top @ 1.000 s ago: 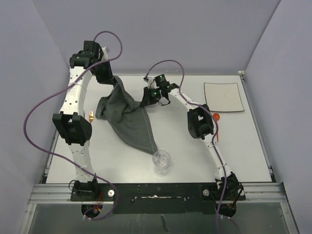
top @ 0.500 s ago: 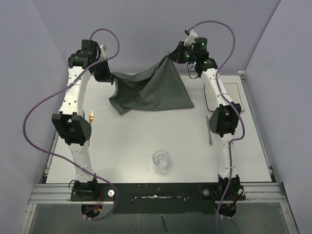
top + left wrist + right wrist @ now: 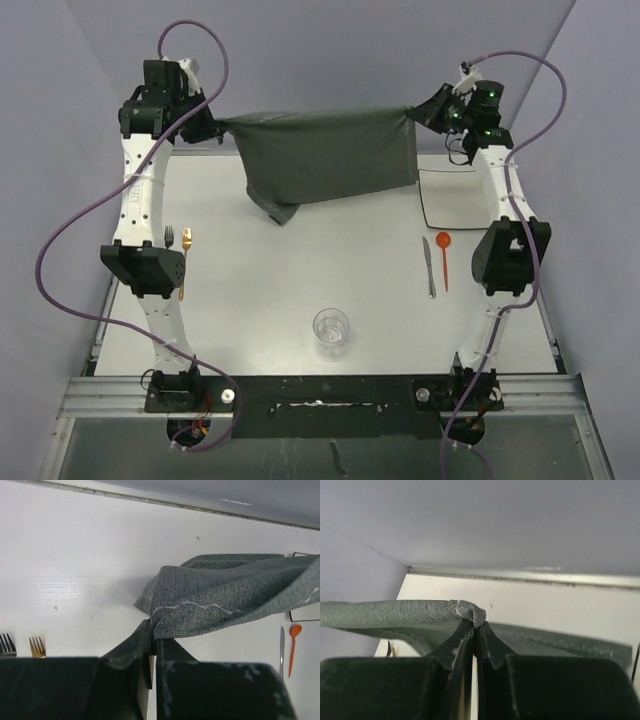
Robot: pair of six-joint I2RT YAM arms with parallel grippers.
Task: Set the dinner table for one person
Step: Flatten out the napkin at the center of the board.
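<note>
Holding placemat [image 3: 330,155] taut above far dinner table [image 3: 300,270], left gripper [image 3: 214,125] and right gripper [image 3: 414,113] clamped on corners; bunched moments ago, ready for laying.

A dark grey cloth [image 3: 330,155] hangs stretched over the far side, overlapping a white plate [image 3: 462,200], with a knife [image 3: 428,266] and orange spoon [image 3: 444,258] right, a silver fork [image 3: 168,237] and gold fork [image 3: 186,240] left, and a glass [image 3: 331,329] near centre.

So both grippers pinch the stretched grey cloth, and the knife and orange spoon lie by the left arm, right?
No: per the top view, knife and orange spoon lie by the right arm. The left gripper and right gripper do pinch the grey cloth.
</note>
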